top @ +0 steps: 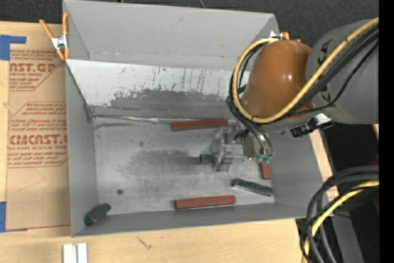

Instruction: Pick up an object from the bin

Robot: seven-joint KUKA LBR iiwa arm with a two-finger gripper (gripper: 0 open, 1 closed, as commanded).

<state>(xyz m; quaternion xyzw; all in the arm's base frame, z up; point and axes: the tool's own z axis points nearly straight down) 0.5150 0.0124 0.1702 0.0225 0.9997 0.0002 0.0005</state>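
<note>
Camera view has the gripper (225, 153) low over the floor of the bin (154, 40), right of the middle. Whether it is open or shut I cannot tell, and nothing can be seen held in it. Nearest to it is a small dark piece (206, 159), lying on the floor just beside it on the view's left; whether they touch is unclear. A red stub (266, 170) lies just on its other side and a green pen (252, 186) near in front. A red stick (198, 125) lies by the back wall, a red bar (204, 201) by the front wall, and a dark lump (97, 214) well apart in the front left corner.

The dark piece looks light and stiff, and on bare metal it would likely slide if nudged. It is best taken across its narrow width, squarely from above. Its exact shape is too small to tell.

The arm (351, 83) comes in from the right. Its wrist, under the orange cover (277, 77) with cables (241, 71) looped round it, bends steeply down, so the gripper points almost straight at the floor.
</note>
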